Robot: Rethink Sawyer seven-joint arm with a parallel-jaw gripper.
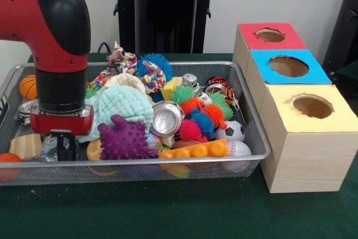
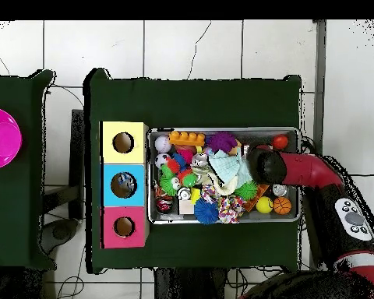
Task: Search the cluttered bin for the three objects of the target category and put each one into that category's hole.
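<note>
The wire mesh bin (image 1: pixel 168 161) is full of toys; in the overhead view its rim (image 2: pixel 224 130) shows too. My gripper (image 1: pixel 62 146) reaches down into the bin's left end in the front view. A clear plastic thing (image 1: pixel 48 148), perhaps a bottle, lies right beside it; I cannot tell whether it is held. No other bottle shows clearly. The blue-topped box's hole (image 1: pixel 288 66) is to the right of the bin, between the red and yellow boxes. In the overhead view the arm (image 2: pixel 266 166) hides the gripper, and the blue hole (image 2: pixel 124 185) is at the bin's left.
A silver can (image 1: pixel 166 118), a purple spiky toy (image 1: pixel 124 138), a mint cloth (image 1: pixel 122 104), spiky balls and an orange brick (image 1: pixel 193 150) crowd the bin. The red box (image 1: pixel 270 36) and yellow box (image 1: pixel 311 106) flank the blue one. A pink bowl (image 2: pixel 1 138) sits on a side table.
</note>
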